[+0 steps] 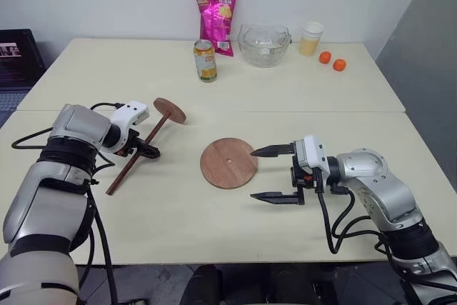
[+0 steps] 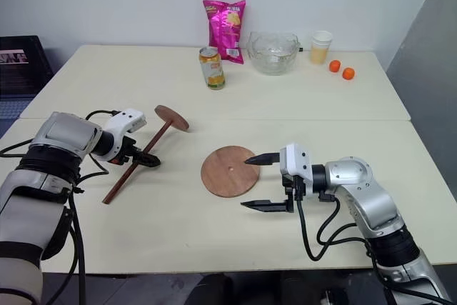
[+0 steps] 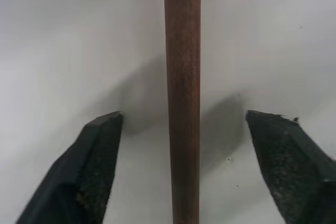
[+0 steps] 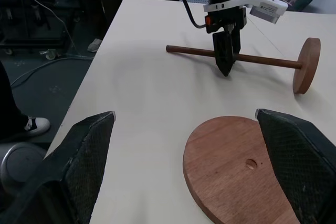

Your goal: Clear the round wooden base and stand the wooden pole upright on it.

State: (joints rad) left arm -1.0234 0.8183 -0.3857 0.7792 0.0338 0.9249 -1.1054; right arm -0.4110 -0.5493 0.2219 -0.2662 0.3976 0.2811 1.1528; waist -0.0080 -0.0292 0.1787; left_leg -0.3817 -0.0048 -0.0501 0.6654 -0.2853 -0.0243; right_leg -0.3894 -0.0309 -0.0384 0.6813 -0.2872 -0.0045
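Observation:
The round wooden base (image 1: 228, 163) lies flat at the table's middle, its small centre hole showing and nothing on it. The wooden pole (image 1: 136, 158) lies on the table to the left, with its end disc (image 1: 170, 110) propped on edge at the far end. My left gripper (image 1: 146, 151) points down over the rod's middle. In the left wrist view the rod (image 3: 181, 77) runs between the open fingers (image 3: 100, 145), with a gap on each side. My right gripper (image 1: 254, 174) hovers open just right of the base, pointing left, with nothing in it.
Along the far side of the table stand a drink can (image 1: 205, 61), a pink snack bag (image 1: 216, 23), a glass bowl (image 1: 264, 44), a cup (image 1: 311, 38) and two small oranges (image 1: 332, 61). A dark screen (image 1: 18, 55) sits off the table's left edge.

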